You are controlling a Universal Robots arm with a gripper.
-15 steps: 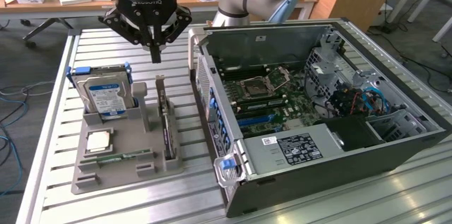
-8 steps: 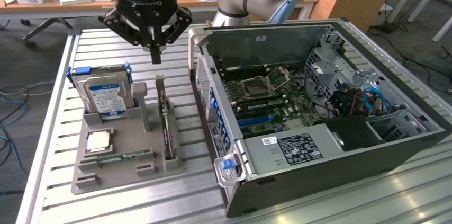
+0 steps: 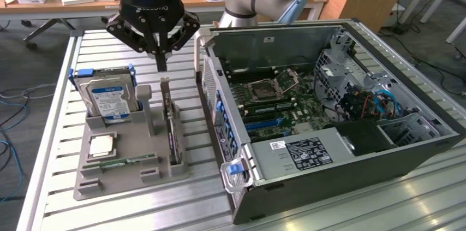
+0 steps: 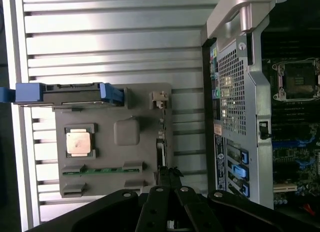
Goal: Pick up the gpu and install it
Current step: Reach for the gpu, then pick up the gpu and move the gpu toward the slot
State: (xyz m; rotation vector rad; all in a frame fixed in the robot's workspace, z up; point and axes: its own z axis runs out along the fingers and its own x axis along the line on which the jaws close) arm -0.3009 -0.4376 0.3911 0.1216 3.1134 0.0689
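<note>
Claw (image 3: 161,66), pinched fully together and gripping nothing, hangs just above the gpu (image 3: 172,138), which stands on edge in the grey holder (image 3: 117,184) beside the computer case (image 3: 407,160).

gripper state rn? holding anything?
Gripper: jaws closed, holding nothing, hovers just above the gpu.

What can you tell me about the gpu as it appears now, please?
The gpu stands on its long edge in a slot of the grey holder tray, on the side nearest the open computer case. Edge-on it looks thin and dark, with a silver bracket at its far end. The pincer hangs just above that end, seemingly not touching.
</note>
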